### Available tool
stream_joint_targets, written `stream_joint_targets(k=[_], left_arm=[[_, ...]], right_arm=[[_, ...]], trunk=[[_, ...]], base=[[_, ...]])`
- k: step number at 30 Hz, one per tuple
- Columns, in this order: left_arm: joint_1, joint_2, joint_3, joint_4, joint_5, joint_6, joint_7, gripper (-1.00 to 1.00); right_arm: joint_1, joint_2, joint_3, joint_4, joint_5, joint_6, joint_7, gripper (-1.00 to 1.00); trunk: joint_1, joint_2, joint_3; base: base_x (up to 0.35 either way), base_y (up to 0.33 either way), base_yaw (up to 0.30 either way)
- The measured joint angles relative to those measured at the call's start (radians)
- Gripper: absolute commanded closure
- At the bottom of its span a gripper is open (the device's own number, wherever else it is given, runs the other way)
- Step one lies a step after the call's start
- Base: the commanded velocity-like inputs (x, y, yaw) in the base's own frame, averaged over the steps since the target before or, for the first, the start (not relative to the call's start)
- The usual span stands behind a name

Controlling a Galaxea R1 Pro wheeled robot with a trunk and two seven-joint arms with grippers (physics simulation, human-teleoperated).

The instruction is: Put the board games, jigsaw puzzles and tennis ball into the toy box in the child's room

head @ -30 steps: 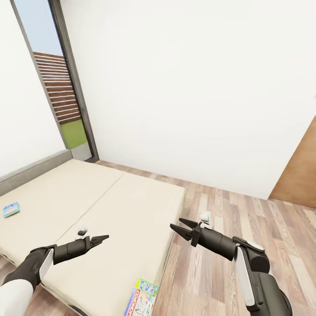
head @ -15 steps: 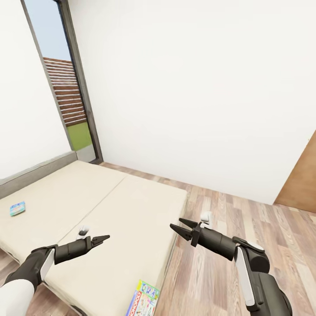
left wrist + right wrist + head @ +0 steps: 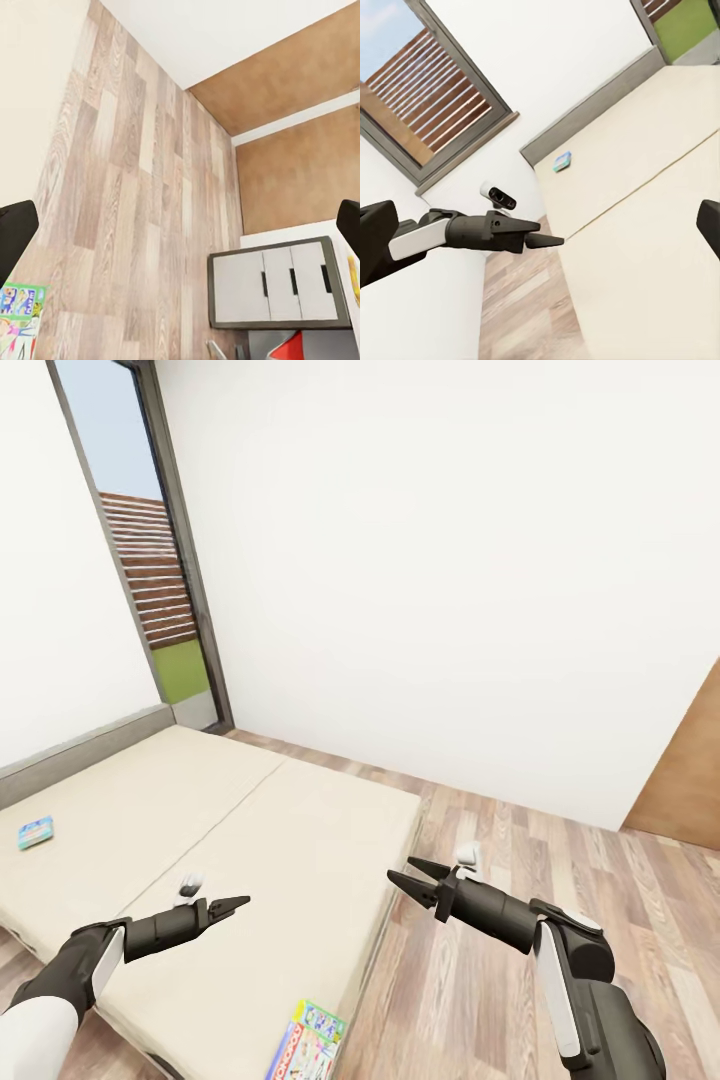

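Observation:
The beige bed (image 3: 250, 840) fills the lower left of the head view. A small blue board game (image 3: 36, 832) lies near its grey headboard and also appears in the right wrist view (image 3: 562, 161). The green Monopoly board game (image 3: 308, 1042) lies at the bed's near corner; its corner shows in the left wrist view (image 3: 19, 315). My left gripper (image 3: 238, 905) hovers open over the mattress, holding nothing. My right gripper (image 3: 402, 872) stands open above the bed's right edge, also holding nothing. The toy box, jigsaw puzzles and tennis ball are out of view.
Wood-plank floor (image 3: 520, 920) runs right of the bed to a white wall and a brown door (image 3: 690, 770). A tall dark-framed window (image 3: 150, 580) stands behind the headboard. A dark grey cabinet with white fronts (image 3: 277, 289) shows in the left wrist view.
The whole picture has shifted, so the camera has moved: window and bed slid right, then the Monopoly box slid left and lower. Both arms keep the same pose, grippers unchanged.

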State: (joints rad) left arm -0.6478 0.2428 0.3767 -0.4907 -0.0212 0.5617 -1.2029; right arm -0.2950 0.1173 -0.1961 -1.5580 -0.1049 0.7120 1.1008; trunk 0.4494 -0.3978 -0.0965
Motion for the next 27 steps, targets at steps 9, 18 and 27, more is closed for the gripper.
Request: stream_joint_targets(k=[9,18,27], left_arm=[[0.000,0.000,0.000,0.000,0.000,0.000,0.000,-1.00],[0.000,-0.001,0.000,0.000,0.001,0.000,0.016,-1.00],[0.000,-0.004,0.000,0.000,0.001,0.000,0.021,-1.00]], right_arm=[[0.000,0.000,0.000,0.000,0.000,0.000,0.000,-1.00],[0.000,0.000,0.000,0.000,0.000,0.000,0.000,-1.00],[0.000,0.000,0.000,0.000,0.000,0.001,0.000,-1.00]], trunk=[[0.000,0.000,0.004],[0.000,0.000,0.009],[0.000,0.000,0.015]], base=[[0.000,-0.004,0.207],[0.000,0.000,0.266],[0.000,0.000,0.269]])
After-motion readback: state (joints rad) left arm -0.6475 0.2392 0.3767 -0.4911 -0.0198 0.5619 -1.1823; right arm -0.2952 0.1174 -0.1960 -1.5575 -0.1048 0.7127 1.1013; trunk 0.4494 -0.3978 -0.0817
